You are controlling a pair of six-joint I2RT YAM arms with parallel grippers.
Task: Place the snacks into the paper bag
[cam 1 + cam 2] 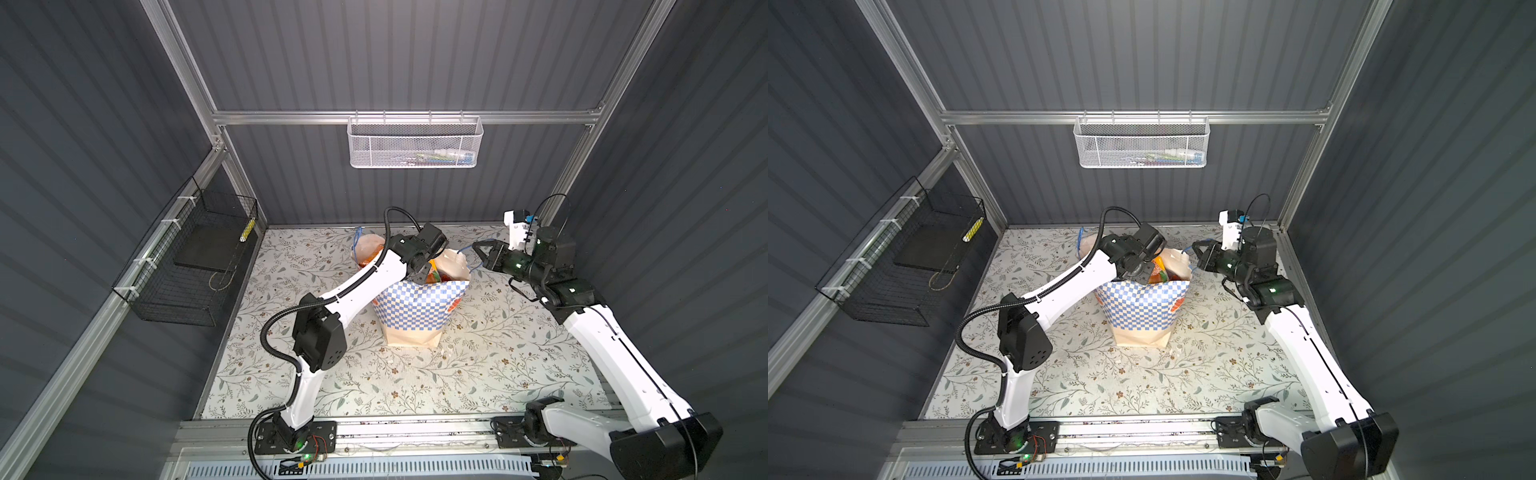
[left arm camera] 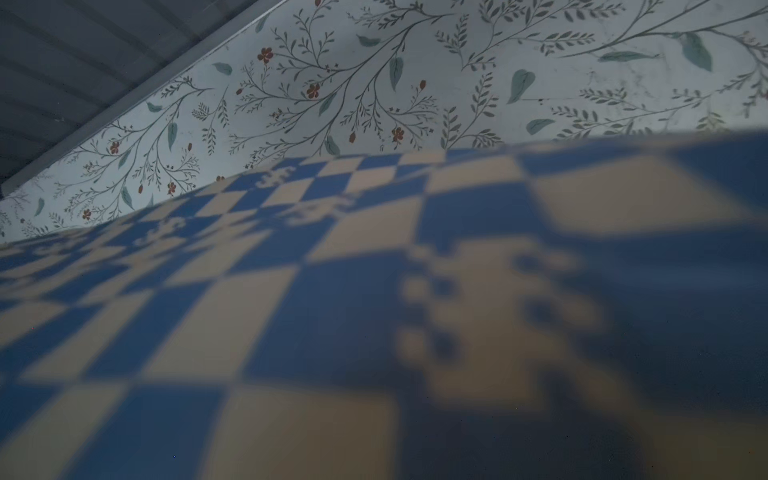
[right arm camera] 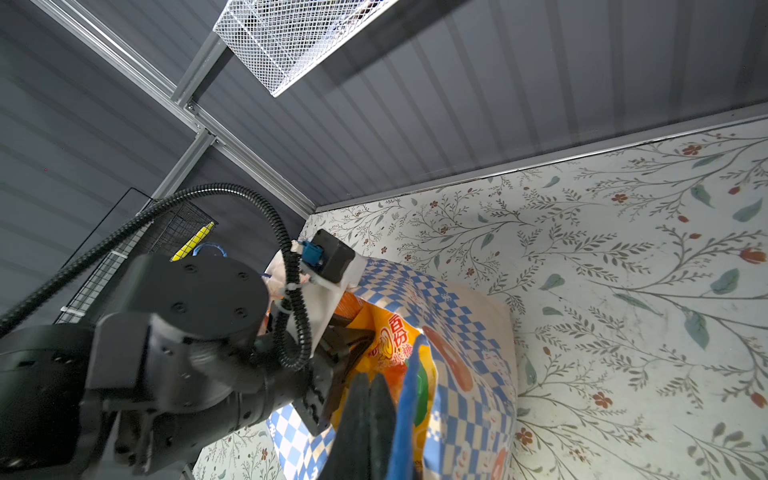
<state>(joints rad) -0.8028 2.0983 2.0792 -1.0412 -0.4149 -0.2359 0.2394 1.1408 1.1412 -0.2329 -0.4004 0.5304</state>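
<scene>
Paper bag (image 1: 415, 307) stands upright near the middle of the floral counter (image 1: 498, 353), checkered side toward the camera head, cream base down, mouth open. Both top views show it the same way (image 1: 1138, 307).

Left arm reaches across the bag's mouth from the left. Left end effector (image 1: 424, 272) points down at the near-right part of the opening, its tips below the rim line. The right wrist view catches its dark fingers (image 3: 347, 340) against a yellow packet (image 3: 395, 332) inside the bag. Whether they are spread or clamped on anything, I cannot tell. The left wrist view gives only the bag's blue-and-white outside (image 2: 291, 332), blurred and very close, with counter beyond.

Right end effector (image 1: 478, 251) sits just beside the bag's right rim, level with the top edge. Its fingers (image 3: 357, 415) are pressed together with no gap, and the blue cord handle (image 1: 464, 249) runs from the rim straight to them — pinched there, as far as the views show. The cord (image 3: 409, 395) lies along the closed fingers.

Contents: yellow and orange packaging shows in the mouth (image 1: 434, 270), red print on the yellow packet. Number of packets inside not countable.

Surroundings — white mesh basket (image 1: 413, 145) on the back rail, black wire basket (image 1: 187, 270) on the left wall.
</scene>
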